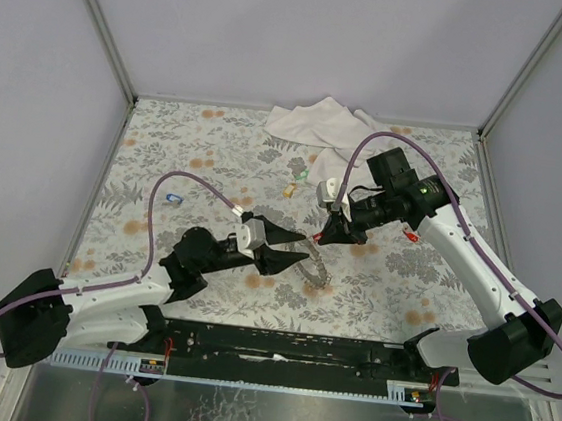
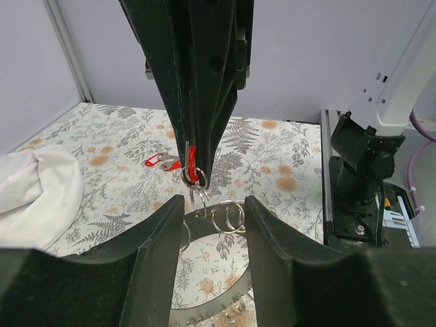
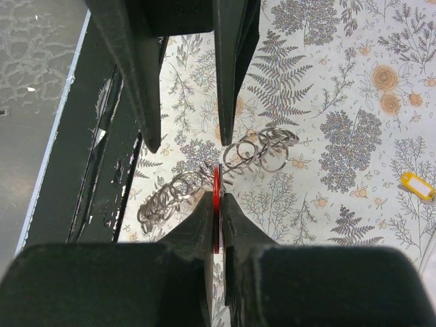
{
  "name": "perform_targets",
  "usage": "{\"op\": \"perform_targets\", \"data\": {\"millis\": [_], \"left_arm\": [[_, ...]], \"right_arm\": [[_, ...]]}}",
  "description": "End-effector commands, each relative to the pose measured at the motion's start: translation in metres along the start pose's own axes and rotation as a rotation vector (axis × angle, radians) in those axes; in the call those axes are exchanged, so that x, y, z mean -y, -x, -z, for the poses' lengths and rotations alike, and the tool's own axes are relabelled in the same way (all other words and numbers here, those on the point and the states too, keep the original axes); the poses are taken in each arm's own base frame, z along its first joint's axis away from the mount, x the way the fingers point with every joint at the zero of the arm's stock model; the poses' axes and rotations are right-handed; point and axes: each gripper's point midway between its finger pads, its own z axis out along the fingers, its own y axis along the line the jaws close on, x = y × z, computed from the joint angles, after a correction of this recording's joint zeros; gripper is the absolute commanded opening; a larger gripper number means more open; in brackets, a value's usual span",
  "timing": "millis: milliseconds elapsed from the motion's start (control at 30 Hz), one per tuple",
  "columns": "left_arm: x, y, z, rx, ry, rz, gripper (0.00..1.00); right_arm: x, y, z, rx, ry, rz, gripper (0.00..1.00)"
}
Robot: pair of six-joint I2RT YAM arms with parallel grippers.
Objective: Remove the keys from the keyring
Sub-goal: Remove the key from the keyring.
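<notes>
My right gripper (image 1: 325, 238) is shut on a flat red key (image 3: 216, 204), edge-on between its pads, and holds it well above the table. The red key is still joined to the keyring (image 3: 170, 197), a chain of silvery rings that trails over the table (image 1: 317, 272). In the left wrist view the red key (image 2: 193, 165) hangs at the right gripper's tip with rings (image 2: 228, 216) below it. My left gripper (image 1: 305, 248) is open, its fingers (image 2: 160, 252) either side of those rings, touching nothing.
Loose keys lie on the floral table: a blue one (image 1: 173, 197), a green and a yellow one (image 1: 294, 183), and a red one (image 1: 411, 236). A white cloth (image 1: 315, 124) lies at the back edge.
</notes>
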Motion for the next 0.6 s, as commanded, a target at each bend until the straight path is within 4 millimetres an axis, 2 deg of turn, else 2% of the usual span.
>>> {"op": "perform_targets", "data": {"millis": [0, 133, 567], "left_arm": [[-0.013, 0.017, -0.012, 0.031, 0.108, -0.032, 0.38], [-0.015, 0.013, -0.016, 0.000, 0.134, -0.016, 0.34], [-0.012, 0.006, -0.020, -0.029, 0.161, 0.014, 0.28]], "right_arm": [[0.003, 0.021, 0.009, 0.046, -0.026, 0.046, 0.00], [0.003, 0.021, 0.009, 0.046, -0.026, 0.046, 0.00], [0.004, 0.021, 0.009, 0.047, -0.026, 0.045, 0.00]]}}
